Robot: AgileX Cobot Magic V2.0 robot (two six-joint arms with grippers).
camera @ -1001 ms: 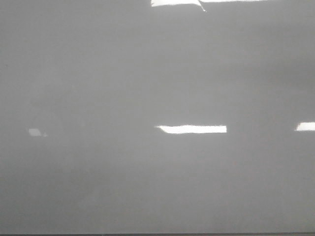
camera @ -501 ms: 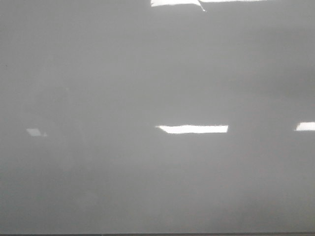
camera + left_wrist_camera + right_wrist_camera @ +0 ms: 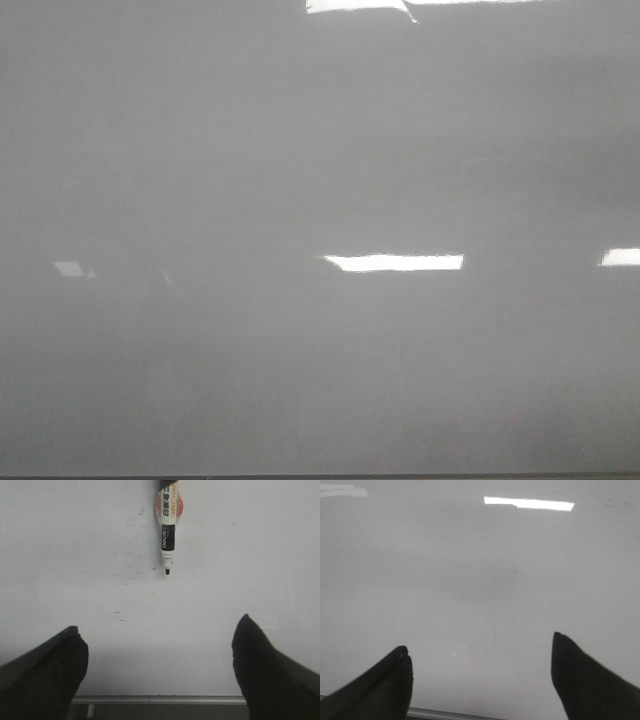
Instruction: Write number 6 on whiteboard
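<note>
The whiteboard (image 3: 300, 170) fills the front view, plain grey-white and glossy, with a dark edge along the bottom. No number 6 shows on it in any view. In the left wrist view the whiteboard (image 3: 75, 555) carries faint black smudges, and an uncapped marker (image 3: 169, 525) lies on it with its black tip toward the fingers. My left gripper (image 3: 159, 632) is open and empty, well short of the marker. My right gripper (image 3: 480, 647) is open and empty over bare board (image 3: 470, 570). Neither gripper shows in the front view.
Bright rectangular light reflections (image 3: 395, 262) lie on the board. The board's metal frame edge (image 3: 160, 699) runs just under the left fingers, and the same frame edge (image 3: 450, 713) shows under the right fingers. A faint thin line (image 3: 495, 625) marks the board.
Almost nothing differs. The small dim reflection at the left of the front view has faded and shifted slightly.
</note>
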